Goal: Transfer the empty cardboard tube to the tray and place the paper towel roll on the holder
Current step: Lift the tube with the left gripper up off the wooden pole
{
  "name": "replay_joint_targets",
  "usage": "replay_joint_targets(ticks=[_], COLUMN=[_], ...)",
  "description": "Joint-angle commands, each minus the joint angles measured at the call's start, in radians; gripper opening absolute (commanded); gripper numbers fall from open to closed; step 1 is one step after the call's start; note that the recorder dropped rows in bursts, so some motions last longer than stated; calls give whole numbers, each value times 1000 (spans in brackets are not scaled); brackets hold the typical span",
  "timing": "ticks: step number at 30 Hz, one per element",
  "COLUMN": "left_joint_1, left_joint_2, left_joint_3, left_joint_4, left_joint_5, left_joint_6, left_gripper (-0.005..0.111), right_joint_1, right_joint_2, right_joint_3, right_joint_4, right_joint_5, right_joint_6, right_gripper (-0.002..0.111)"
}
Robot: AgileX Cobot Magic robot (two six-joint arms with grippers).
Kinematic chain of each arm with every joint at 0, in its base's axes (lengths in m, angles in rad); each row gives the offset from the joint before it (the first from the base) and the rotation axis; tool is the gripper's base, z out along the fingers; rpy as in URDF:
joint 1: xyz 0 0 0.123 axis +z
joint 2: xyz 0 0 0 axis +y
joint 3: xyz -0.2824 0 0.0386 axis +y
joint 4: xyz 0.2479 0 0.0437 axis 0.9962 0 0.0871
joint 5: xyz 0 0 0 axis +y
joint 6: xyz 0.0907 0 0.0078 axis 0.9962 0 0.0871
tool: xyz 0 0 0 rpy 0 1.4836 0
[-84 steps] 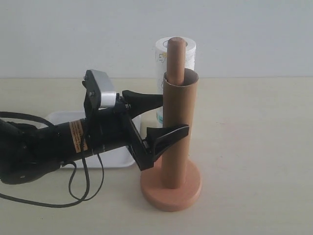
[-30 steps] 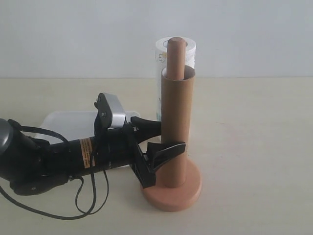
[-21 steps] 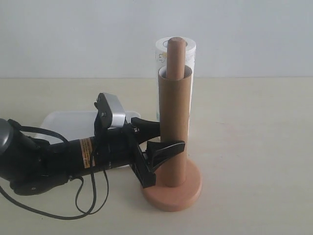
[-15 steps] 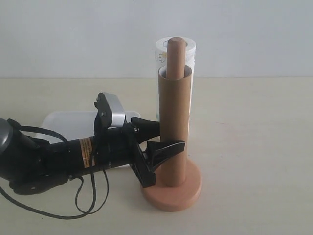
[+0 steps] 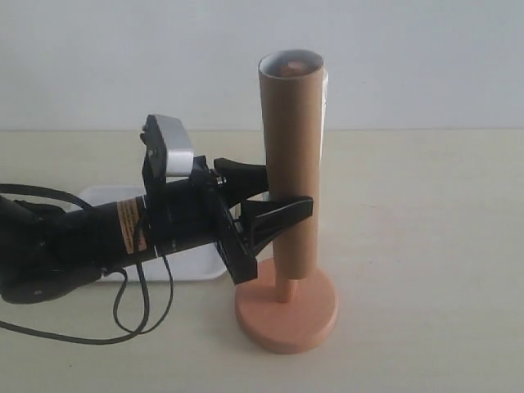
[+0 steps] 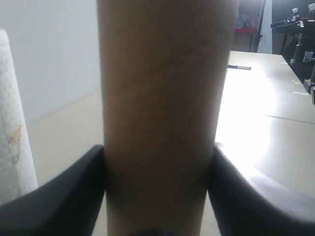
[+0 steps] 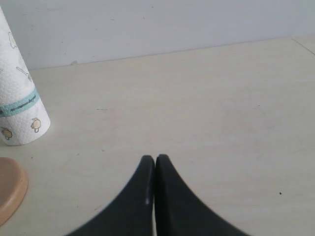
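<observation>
The empty cardboard tube (image 5: 291,155) is raised along the holder's dowel, its lower end well above the round base of the holder (image 5: 286,315); a short length of dowel shows beneath it. My left gripper (image 5: 274,195) is shut on the tube's lower half; in the left wrist view the tube (image 6: 162,113) fills the space between both fingers (image 6: 64,196). The paper towel roll (image 7: 17,103) stands upright behind the holder, almost wholly hidden in the exterior view. The tray (image 5: 102,196) lies under the left arm. My right gripper (image 7: 155,158) is shut, empty, over bare table.
The left arm's black body and its cables (image 5: 123,315) stretch across the table's left side, over the tray. The edge of the holder's base (image 7: 10,191) shows near the right gripper. A plain wall runs along the table's far edge.
The left gripper has closed on the tube and lifted it; the tube has slid up the dowel, now covering its top and baring the lower dowel.
</observation>
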Motion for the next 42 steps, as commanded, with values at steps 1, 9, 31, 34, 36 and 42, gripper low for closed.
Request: replay_joint_targets(ticks=[1,9,31,34,36,42], left_joint_1=[-6,-6,-3,-3,-3,-3], left_joint_2=[-66,-177,-404,-422,-433,-468], left_joint_3=[-4,-4,-4,-4,-4,-4], left_joint_4=[6,-2,-81,-98,-112,-136], left_joint_5=[-14,-14,47,49,49,49], left_joint_6=[-21,-39,-89,-89,-89,-89], left_gripper=[4,4,4,4,4,4], right_joint_1=[-7,-7,-7,-7,-7,-7], right_joint_2=[-5,-5,-5,-5,-5,-5], right_joint_3=[0,0,0,0,0,0], right_joint_4=[0,0,1,1,1,1], right_joint_5=[-4,-4,-4,-4,-4,-4], right_joint_6=[-7,-6,-7,-7,-7,-7], right_gripper=[0,0,0,0,0,0])
